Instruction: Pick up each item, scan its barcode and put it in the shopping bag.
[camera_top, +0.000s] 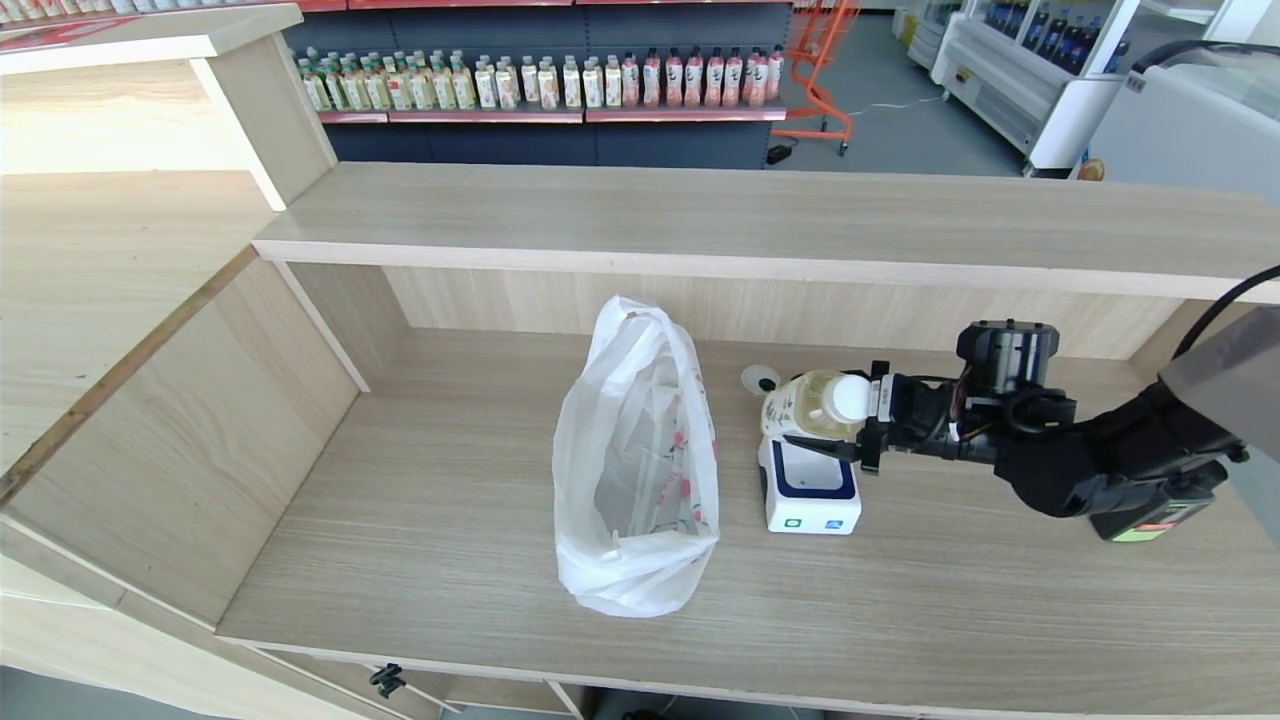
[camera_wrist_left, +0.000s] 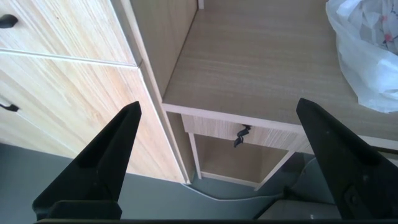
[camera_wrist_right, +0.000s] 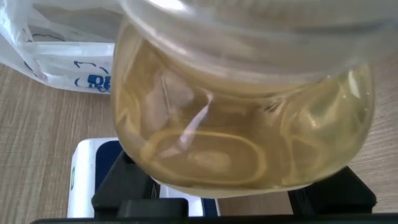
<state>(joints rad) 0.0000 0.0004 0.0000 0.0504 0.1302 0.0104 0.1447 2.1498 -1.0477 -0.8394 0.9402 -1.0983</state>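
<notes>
My right gripper (camera_top: 822, 420) is shut on a bottle (camera_top: 800, 405) of pale yellow drink with a white cap. It holds the bottle roughly upright just above the white and blue scanner (camera_top: 812, 495). The right wrist view looks through the bottle (camera_wrist_right: 249, 124) at close range, with the scanner (camera_wrist_right: 84, 180) below it and the bag (camera_wrist_right: 56, 50) beyond. The white plastic shopping bag (camera_top: 635, 460) stands open on the counter to the left of the scanner. My left gripper (camera_wrist_left: 217, 168) hangs open and holds nothing, raised near the counter's front left corner, with the bag (camera_wrist_left: 367, 56) farther off.
A raised wooden ledge (camera_top: 760, 215) runs behind the counter, and a side wall (camera_top: 190, 440) closes it on the left. A small white disc (camera_top: 760, 379) lies behind the bottle. Below the counter's front edge there is a cabinet with a dark handle (camera_wrist_left: 241, 134).
</notes>
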